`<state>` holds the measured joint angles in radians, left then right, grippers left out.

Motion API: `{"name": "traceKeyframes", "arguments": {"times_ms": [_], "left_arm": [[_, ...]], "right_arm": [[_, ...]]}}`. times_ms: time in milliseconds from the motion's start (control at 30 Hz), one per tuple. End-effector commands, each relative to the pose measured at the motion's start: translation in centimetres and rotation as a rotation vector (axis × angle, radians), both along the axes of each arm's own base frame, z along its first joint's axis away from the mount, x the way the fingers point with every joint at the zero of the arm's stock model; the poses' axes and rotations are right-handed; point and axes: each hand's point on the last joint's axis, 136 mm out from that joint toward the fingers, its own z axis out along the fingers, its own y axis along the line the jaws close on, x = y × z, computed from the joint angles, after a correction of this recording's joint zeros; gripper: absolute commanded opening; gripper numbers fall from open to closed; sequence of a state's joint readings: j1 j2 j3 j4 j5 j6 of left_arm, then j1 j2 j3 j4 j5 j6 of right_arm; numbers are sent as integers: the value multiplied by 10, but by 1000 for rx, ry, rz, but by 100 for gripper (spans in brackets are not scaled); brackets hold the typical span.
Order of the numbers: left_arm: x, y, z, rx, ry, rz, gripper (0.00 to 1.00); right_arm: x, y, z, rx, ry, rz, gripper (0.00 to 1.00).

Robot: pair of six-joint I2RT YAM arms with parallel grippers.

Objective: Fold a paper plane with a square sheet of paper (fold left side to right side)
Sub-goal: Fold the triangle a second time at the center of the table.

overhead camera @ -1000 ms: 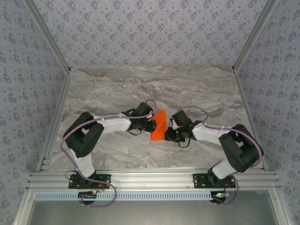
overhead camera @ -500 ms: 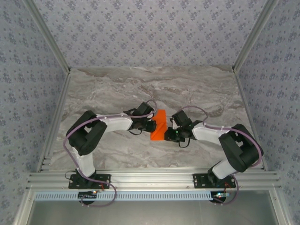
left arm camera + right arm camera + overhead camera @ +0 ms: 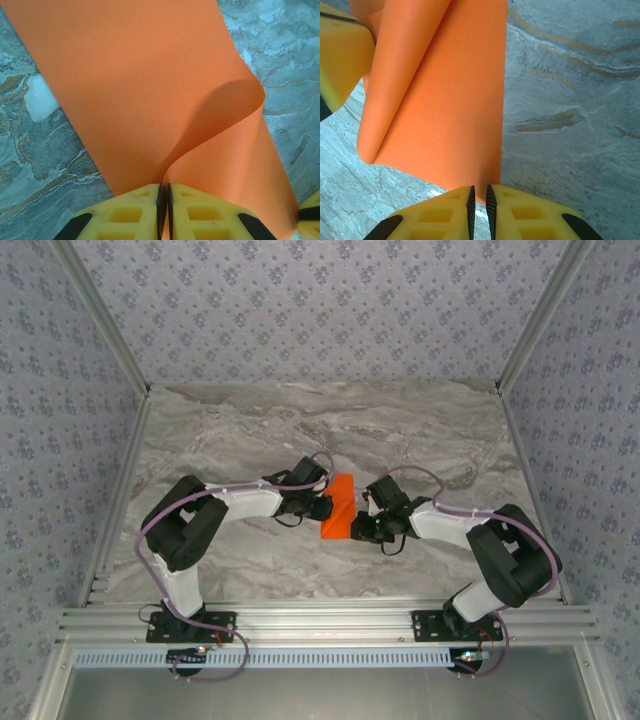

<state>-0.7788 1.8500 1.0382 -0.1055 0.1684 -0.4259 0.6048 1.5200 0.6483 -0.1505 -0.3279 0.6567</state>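
Note:
The square sheet of paper (image 3: 338, 508), bright orange, lies mid-table between my two grippers. Its left side is lifted and curls over to the right in a soft, uncreased loop (image 3: 140, 75). My left gripper (image 3: 164, 192) is shut on the lifted edge, with the paper pinched between its yellow fingers (image 3: 125, 210). It sits at the sheet's left (image 3: 325, 507). My right gripper (image 3: 479, 196) is shut on the near right corner of the sheet (image 3: 445, 100), which lies flat on the table. It sits at the sheet's right (image 3: 362, 528). The paper plane is not made yet.
The grey marbled tabletop (image 3: 250, 430) spreads around the sheet. Aluminium rails (image 3: 120, 490) and patterned walls bound it on three sides. A left fingertip (image 3: 340, 55) shows close to the curl in the right wrist view.
The left arm has shifted slightly, carrying the lifted edge a little further over. The right arm has not moved, and both grips hold.

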Motion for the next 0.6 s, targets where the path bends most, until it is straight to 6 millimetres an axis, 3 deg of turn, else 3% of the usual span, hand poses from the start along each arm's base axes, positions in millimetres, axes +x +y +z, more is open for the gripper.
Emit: {"name": "traceKeyframes", "arguments": {"times_ms": [0, 567], "left_arm": [[5, -3, 7, -1, -16, -13, 13], [5, 3, -3, 30, -11, -2, 13]], "right_arm": [[-18, -16, -22, -105, 76, 13, 20], [-19, -14, -23, -100, 81, 19, 20]]}}
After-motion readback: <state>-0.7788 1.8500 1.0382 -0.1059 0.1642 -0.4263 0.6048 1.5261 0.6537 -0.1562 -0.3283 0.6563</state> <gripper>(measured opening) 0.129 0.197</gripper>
